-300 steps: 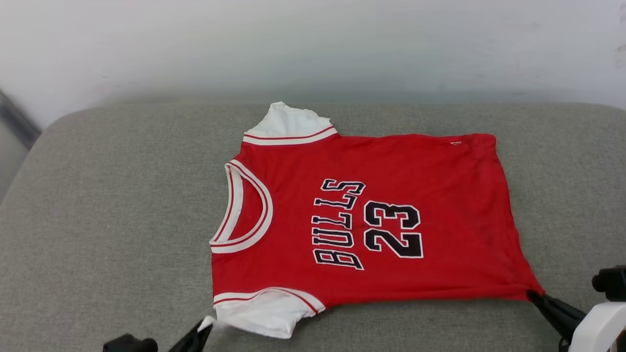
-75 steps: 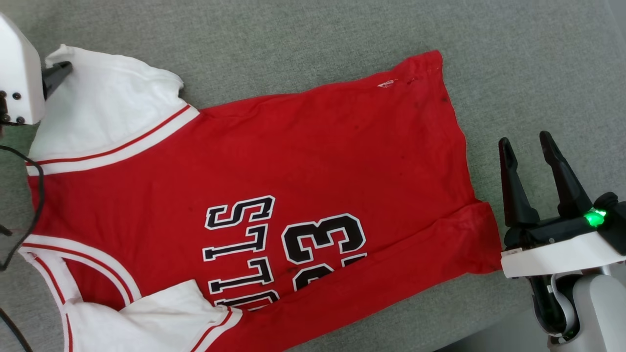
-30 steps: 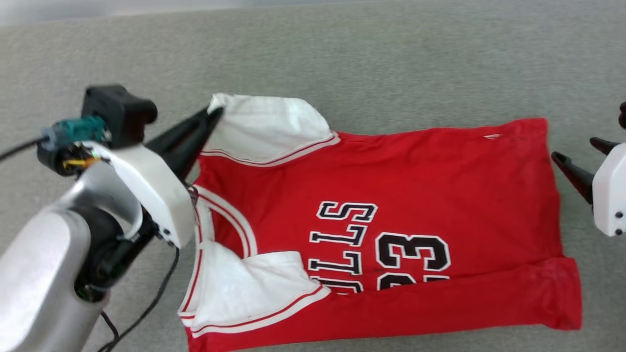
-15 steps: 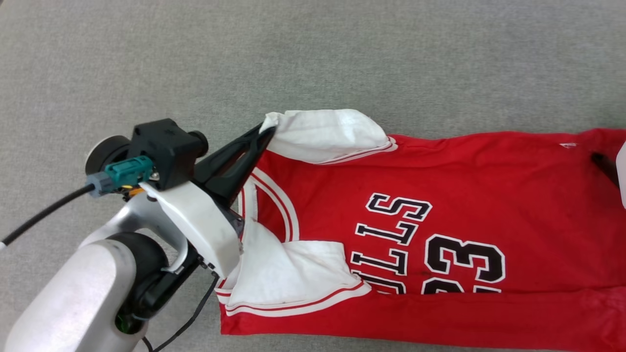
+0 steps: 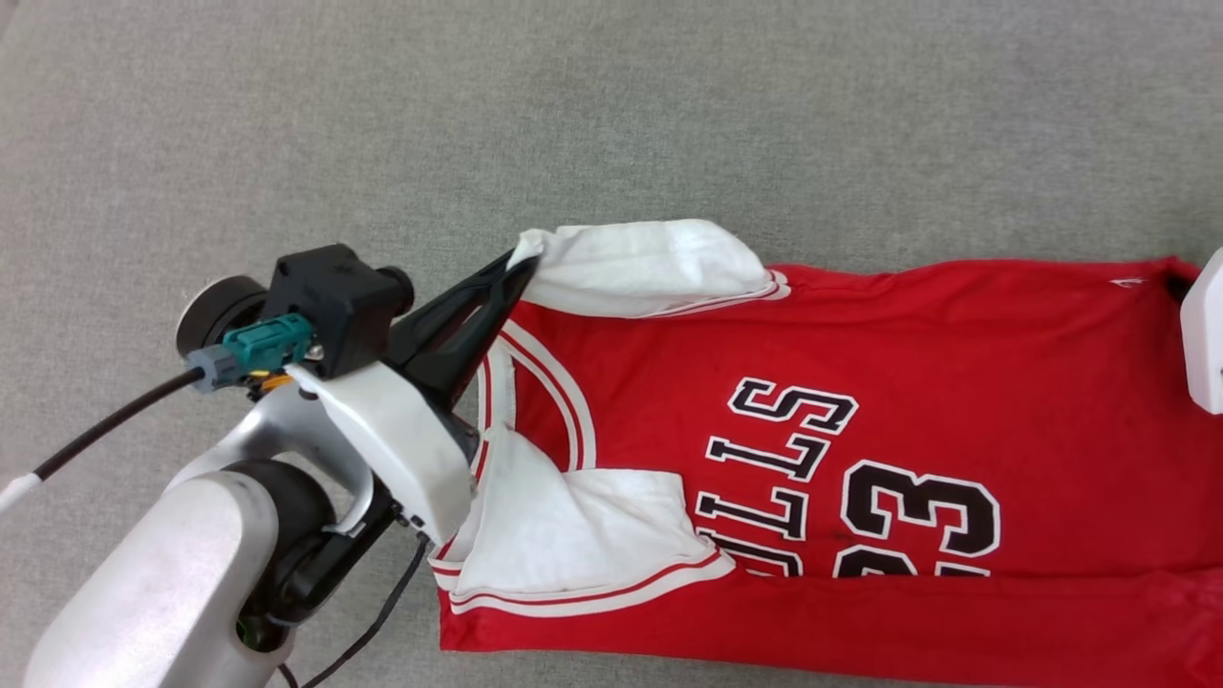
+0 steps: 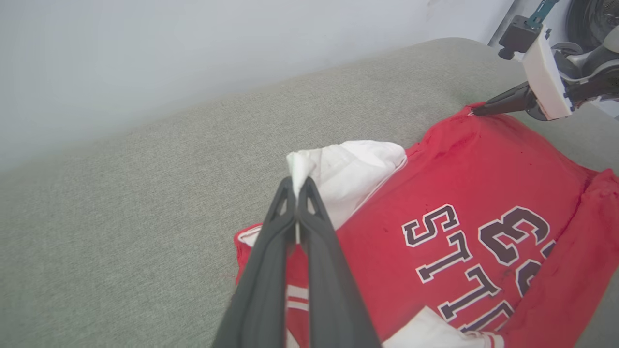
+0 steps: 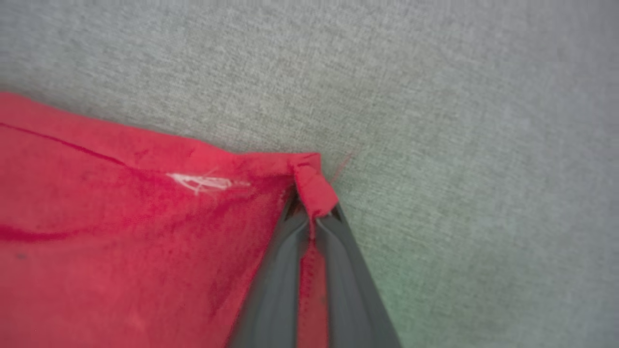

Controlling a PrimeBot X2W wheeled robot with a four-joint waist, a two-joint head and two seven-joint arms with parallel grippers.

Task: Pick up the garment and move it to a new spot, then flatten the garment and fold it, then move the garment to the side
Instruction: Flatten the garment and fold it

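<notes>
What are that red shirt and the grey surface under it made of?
The garment: soft, matte knit, perhaps cotton or polyester; it wrinkles and bunches where pinched. The grey surface: matte woven upholstery fabric, by its speckled weave; probably padded, given its rounded edge.

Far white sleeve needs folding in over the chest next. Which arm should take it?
Left. The left gripper is shut on that sleeve's tip, while the right gripper pinches the hem corner at the jersey's opposite end.
</notes>
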